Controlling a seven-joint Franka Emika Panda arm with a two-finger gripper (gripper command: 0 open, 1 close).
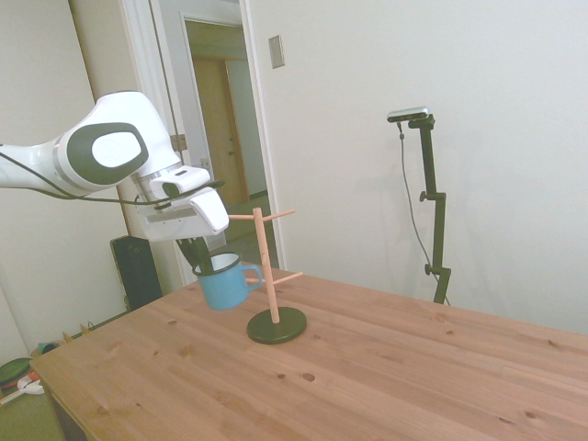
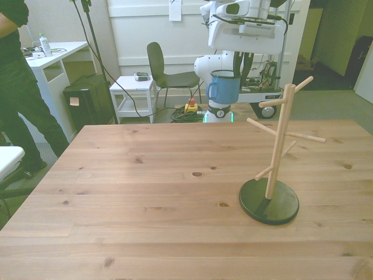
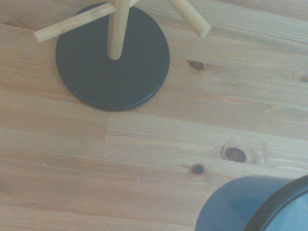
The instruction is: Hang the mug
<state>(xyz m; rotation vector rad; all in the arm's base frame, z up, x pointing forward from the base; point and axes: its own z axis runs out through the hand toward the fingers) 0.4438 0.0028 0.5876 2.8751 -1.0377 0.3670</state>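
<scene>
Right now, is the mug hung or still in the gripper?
Not hung: the mug hangs from the gripper, clear of the table and short of the rack pegs.

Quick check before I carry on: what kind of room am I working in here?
Probably a lab or workshop room, not a home kitchen. Behind the wooden table stand the robot arm's own base with loose cables, a chair and a white desk; a person stands by.

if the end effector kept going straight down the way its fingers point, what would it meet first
Probably bare table. The end effector points down, shut on the mug, held clear of the wood. The mug tree stands off to the side, though depth is unclear.
</scene>
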